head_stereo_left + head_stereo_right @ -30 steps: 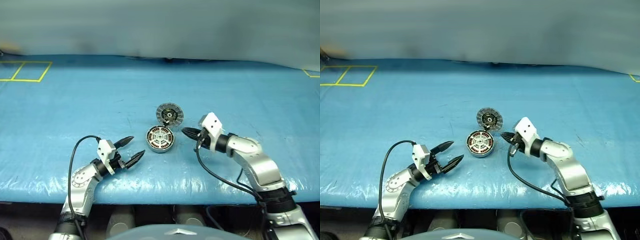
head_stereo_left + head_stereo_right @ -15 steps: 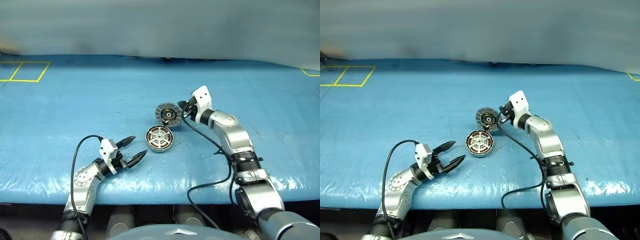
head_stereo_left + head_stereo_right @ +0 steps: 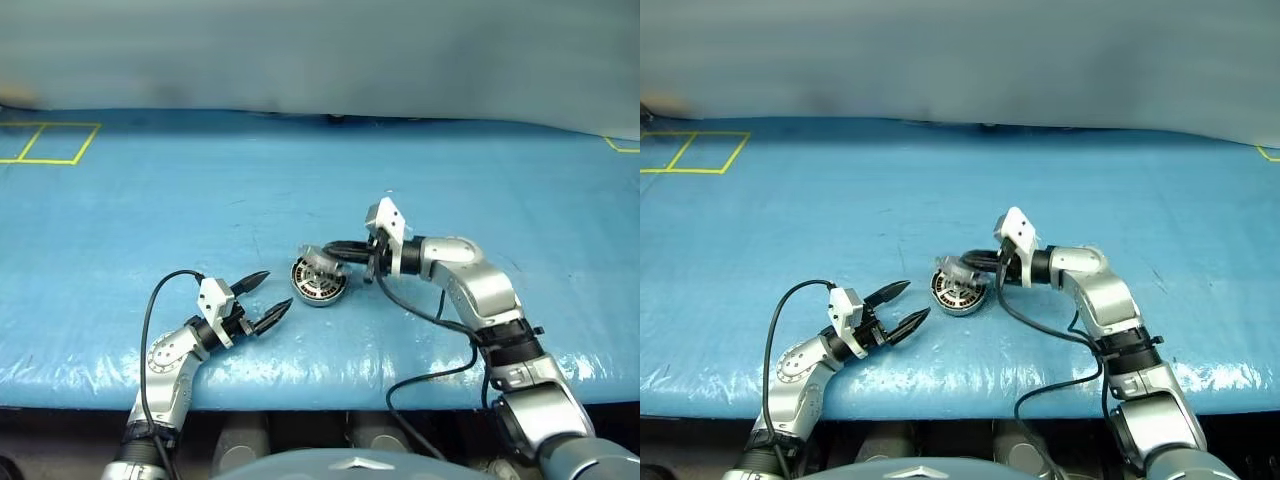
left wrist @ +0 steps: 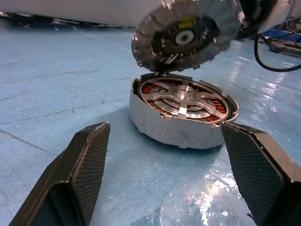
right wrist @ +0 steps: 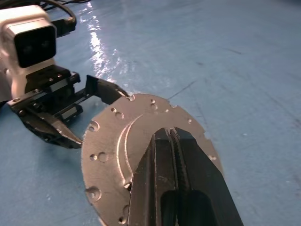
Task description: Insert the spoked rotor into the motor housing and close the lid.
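While the motor housing [image 3: 318, 284] sat near the middle of the frame on the blue table [image 3: 150, 200], the spoked rotor [image 4: 186, 96] already lay seated inside its copper windings. Its lid [image 4: 187, 32] stood half-raised, tilted over the housing from the hinged far edge. Just to the right, the right gripper [image 3: 345, 252], fingers pressed together, pushed against the lid's plain outer face. Lower left, well apart, the left gripper [image 3: 262, 299] hung wide and empty.

Glossy blue table cover [image 3: 150, 200], yellow taped squares [image 3: 50, 142] at far left corner, pale grey wall [image 3: 320, 50] behind
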You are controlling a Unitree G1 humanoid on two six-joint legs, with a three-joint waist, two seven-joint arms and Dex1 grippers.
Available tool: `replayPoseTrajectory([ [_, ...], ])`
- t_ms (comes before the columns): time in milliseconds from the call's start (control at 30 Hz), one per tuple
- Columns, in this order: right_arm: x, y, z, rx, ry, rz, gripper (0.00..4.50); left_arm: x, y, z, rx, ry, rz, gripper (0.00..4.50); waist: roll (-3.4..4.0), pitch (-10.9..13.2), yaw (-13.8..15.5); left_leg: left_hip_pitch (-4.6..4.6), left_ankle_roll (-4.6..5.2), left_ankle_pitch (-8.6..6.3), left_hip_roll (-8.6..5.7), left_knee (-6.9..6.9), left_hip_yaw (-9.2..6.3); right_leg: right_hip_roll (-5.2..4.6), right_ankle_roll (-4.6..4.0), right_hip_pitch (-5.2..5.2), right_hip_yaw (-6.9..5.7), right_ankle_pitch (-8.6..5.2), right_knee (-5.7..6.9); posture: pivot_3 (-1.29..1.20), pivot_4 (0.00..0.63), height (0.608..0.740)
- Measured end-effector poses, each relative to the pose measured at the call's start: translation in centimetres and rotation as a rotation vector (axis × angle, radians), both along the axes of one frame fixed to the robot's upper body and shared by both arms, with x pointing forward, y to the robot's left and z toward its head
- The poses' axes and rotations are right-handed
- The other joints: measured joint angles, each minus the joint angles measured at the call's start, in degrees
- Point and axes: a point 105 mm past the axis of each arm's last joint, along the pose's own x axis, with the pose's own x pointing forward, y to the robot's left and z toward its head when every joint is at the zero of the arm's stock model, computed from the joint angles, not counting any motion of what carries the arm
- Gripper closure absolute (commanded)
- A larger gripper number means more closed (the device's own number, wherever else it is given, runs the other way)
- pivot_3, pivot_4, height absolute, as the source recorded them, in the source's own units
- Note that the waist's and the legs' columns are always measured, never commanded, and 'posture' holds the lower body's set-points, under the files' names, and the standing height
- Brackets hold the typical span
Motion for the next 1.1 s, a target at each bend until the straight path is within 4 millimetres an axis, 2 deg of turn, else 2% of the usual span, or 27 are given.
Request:
replayPoseTrajectory([
  [233,-1.9,1.2,-2.6,-0.025,0.051,0.011,4.42,0.0,0.0,0.0,0.001,0.002,-0.001,0.49,-0.01,0.0,0.18,0.02,-0.04,0.02,-0.02,0.08,0.01,-0.01,0.06,0.03,0.01,0.03,0.05,0.0,0.15,0.74],
  [667,-1.7,1.8,-3.2,-0.014,0.018,-0.067,4.42,-0.2,0.1,-0.3,0.003,0.013,0.001,0.49,-0.05,-0.09,0.16,0.22,-0.04,0.02,0.0,0.08,0.0,0.01,0.0,0.21,0.01,0.0,0.06,0.0,0.15,0.74],
  [933,-1.1,1.6,-2.4,0.074,-0.008,-0.166,4.42,-0.3,0.1,-0.4,0.002,0.018,0.002,0.49,-0.05,-0.08,0.19,0.06,-0.04,0.02,-0.01,0.07,0.0,0.0,0.04,0.07,0.01,0.02,0.04,0.0,0.15,0.74],
  [967,-1.0,1.4,-2.2,0.08,-0.02,-0.177,4.07,-0.4,0.1,-0.4,0.002,0.019,0.002,0.49,-0.05,-0.08,0.2,0.06,-0.04,0.02,-0.01,0.05,0.0,0.0,0.04,0.06,0.01,0.02,0.04,0.0,0.15,0.74],
  [1000,-0.9,1.3,-2.0,0.084,-0.029,-0.182,3.92,-0.4,0.1,-0.4,0.002,0.019,0.002,0.49,-0.05,-0.08,0.21,0.06,-0.04,0.02,0.0,0.03,0.0,0.0,0.04,0.05,0.01,0.02,0.04,0.0,0.15,0.74],
  [1100,-1.0,1.0,-2.1,0.071,-0.046,-0.191,2.93,-0.4,0.1,-0.5,0.002,0.021,0.002,0.49,-0.05,-0.08,0.24,0.06,-0.04,0.02,0.0,0.01,-0.01,0.01,0.03,0.04,0.0,0.01,0.04,0.0,0.15,0.74],
])
